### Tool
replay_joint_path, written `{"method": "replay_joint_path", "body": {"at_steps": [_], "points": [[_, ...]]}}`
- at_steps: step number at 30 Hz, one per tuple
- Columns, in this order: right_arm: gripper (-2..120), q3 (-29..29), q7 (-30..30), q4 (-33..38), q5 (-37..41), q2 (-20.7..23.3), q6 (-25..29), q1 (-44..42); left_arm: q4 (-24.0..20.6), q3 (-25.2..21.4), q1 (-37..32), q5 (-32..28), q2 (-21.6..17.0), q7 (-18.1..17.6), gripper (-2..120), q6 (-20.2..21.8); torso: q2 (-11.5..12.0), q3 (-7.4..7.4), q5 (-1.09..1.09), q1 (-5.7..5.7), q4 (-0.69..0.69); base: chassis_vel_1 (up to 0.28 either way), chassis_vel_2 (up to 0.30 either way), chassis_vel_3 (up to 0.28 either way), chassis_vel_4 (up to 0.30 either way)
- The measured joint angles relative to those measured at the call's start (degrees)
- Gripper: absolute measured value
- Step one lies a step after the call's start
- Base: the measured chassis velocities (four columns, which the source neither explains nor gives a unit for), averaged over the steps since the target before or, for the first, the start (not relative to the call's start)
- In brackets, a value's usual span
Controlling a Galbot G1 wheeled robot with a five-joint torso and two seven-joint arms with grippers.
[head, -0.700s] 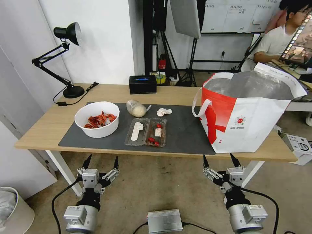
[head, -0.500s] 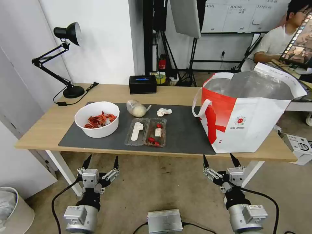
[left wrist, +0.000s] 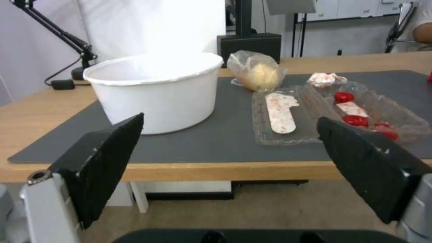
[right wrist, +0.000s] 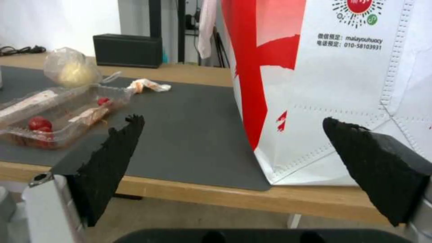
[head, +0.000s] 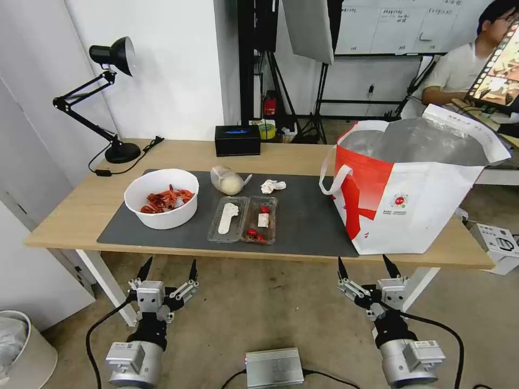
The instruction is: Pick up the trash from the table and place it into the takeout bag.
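Note:
On the table's dark grey mat lies the trash: a white bowl of red scraps at the left, a knotted clear bag with a pale lump, a crumpled tissue and an opened clear clamshell tray. The takeout bag stands open on the table's right end. Both grippers are held level in front of the table's near edge, a little higher than its top, open and empty: left gripper before the bowl, right gripper before the bag.
A black tissue box and a black desk lamp stand along the table's far side. A grey box lies on the floor between the arms, a white bin at the lower left. The table's white legs stand near the grippers.

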State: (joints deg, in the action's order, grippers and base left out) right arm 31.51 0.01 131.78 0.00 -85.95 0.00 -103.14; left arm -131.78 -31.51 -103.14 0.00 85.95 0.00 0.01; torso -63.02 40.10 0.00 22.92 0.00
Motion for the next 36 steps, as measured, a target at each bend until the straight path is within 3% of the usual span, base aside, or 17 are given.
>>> {"method": "replay_joint_path", "body": {"at_steps": [12,14,15,17,20,21,36], "points": [[100,0.71,-0.27,0.14,0.88,0.77,-0.15,0.19,0.45,0.43,2.46,-2.60,-1.44,-1.45,100,-1.08,0.00,0.00,0.02,-0.01,0.02,0.000,0.000,0.000,0.000],[100,4.92,-1.75,1.90,5.30,4.78,-1.18,1.66,1.36,1.34,7.84,-7.98,-4.55,-4.58,100,-3.73,0.00,0.00,-0.02,-0.01,-0.01,0.000,0.000,0.000,0.000],[100,4.92,-1.75,1.90,5.30,4.78,-1.18,1.66,1.36,1.34,7.84,-7.98,-4.55,-4.58,100,-3.73,0.00,0.00,-0.02,-0.01,-0.01,0.000,0.000,0.000,0.000],[100,10.99,-4.04,4.37,11.75,10.60,-2.75,3.77,2.22,2.13,12.84,-13.04,-7.44,-7.56,100,-6.26,0.01,0.01,0.01,0.01,-0.02,0.000,0.000,0.000,0.000],[100,13.08,-4.87,5.23,13.88,12.54,-2.95,4.57,2.27,2.22,13.09,-14.51,-7.90,-7.43,100,-6.84,0.01,0.01,-0.04,0.01,0.01,0.000,0.000,0.000,0.000],[100,13.41,-5.88,5.17,14.52,12.94,-1.90,4.73,2.26,2.21,12.99,-15.19,-8.13,-7.16,100,-7.22,0.01,0.01,0.04,0.00,0.01,0.000,0.000,0.000,0.000],[100,12.55,-6.79,4.16,14.74,11.90,0.45,4.48,2.24,2.01,11.73,-16.36,-8.83,-6.38,100,-8.03,0.01,0.00,0.00,0.00,0.00,0.000,0.000,0.000,0.000]]}}
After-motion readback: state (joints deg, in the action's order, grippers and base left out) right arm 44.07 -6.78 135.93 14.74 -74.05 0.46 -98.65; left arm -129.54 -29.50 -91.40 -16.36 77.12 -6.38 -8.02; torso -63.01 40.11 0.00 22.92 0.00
